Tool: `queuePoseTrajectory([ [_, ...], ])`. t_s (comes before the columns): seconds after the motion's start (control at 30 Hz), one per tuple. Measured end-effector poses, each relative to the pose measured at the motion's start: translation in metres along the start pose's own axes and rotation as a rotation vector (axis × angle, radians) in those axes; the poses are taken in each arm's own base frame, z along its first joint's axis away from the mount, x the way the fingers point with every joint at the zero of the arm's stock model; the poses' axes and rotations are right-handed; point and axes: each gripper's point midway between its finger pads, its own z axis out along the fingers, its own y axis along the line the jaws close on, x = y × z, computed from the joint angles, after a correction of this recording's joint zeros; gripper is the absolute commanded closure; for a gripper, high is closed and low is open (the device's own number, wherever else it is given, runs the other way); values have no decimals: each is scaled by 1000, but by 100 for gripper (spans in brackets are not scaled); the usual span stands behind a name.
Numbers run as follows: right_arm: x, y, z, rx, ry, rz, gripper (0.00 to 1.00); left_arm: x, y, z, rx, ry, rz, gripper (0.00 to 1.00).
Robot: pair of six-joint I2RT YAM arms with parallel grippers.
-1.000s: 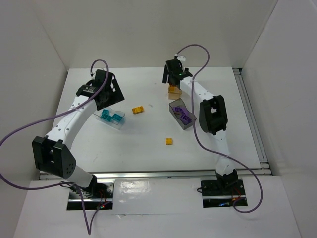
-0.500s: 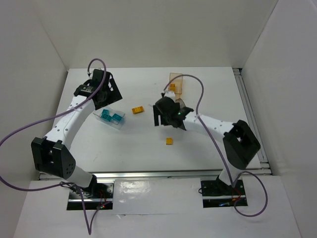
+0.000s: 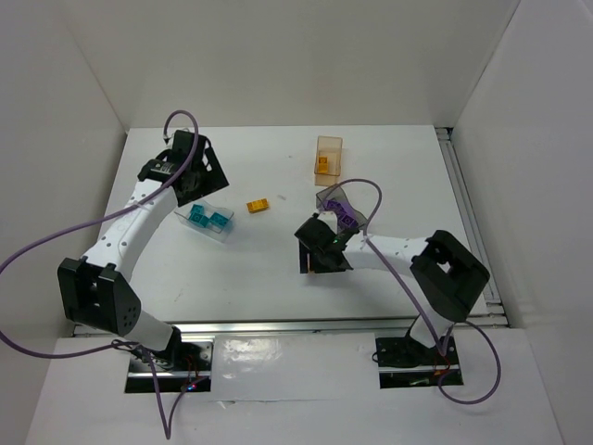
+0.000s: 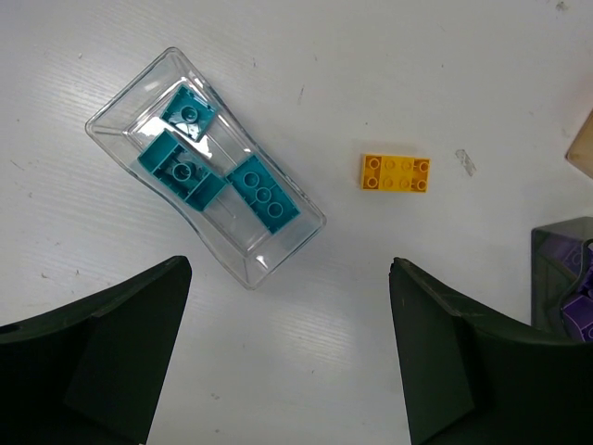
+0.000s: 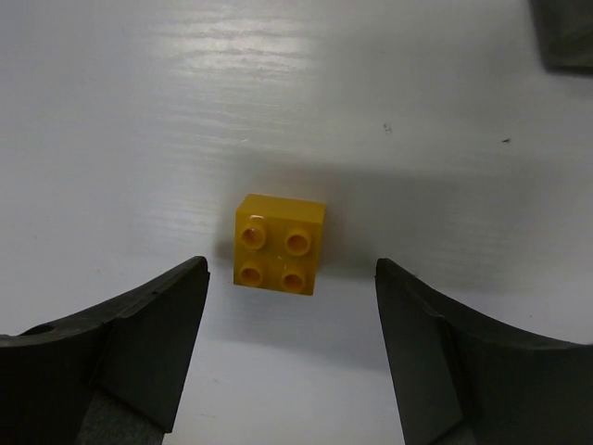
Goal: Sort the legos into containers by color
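A small yellow lego (image 5: 279, 243) with four studs lies on the table, reaching partly between the tips of my open right gripper (image 5: 292, 269), touching neither finger. From above, the right gripper (image 3: 320, 258) covers that brick. A longer yellow lego (image 4: 396, 172) lies loose right of the clear container (image 4: 111, 125), which holds three teal legos (image 4: 262, 192). My left gripper (image 4: 289, 269) hangs open and empty above the table, about over the far side of that container. The orange container (image 3: 328, 148) holds a yellow lego (image 3: 322, 164). The dark grey container (image 3: 326, 197) holds purple legos (image 3: 343, 215).
White walls close in the table on the left, back and right. A metal rail (image 3: 473, 222) runs along the right edge. The right arm's purple cable (image 3: 371, 199) arcs over the grey container. A corner of the grey container (image 5: 565, 32) shows at the right wrist view's top right.
The right arm swung from over the orange container toward the near middle and came down over the small yellow lego, its jaws narrowing. The left arm barely moved.
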Motion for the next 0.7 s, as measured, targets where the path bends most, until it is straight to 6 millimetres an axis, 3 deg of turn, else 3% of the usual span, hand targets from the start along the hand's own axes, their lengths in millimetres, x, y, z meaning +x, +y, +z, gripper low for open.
queuePoseTrajectory([
  [0.03, 4, 2, 3, 4, 10, -12, 26, 0, 0, 0, 1, 0, 2, 5],
  [0.2, 3, 12, 9, 25, -8, -38, 61, 1, -2, 0, 4, 1, 4, 5],
  [0.37, -11, 18, 5, 54, -51, -47, 65, 2, -3, 0, 6, 1, 6, 5],
  [0.5, -62, 33, -7, 33, -151, -43, 65, 3, -3, 0, 6, 2, 7, 5],
  [0.6, -123, 33, -12, 29, -249, 2, 65, 3, -3, 0, 5, 2, 6, 5],
  [0.7, -193, 16, -9, 49, -352, 72, 65, 3, -2, 1, 3, 2, 7, 5],
])
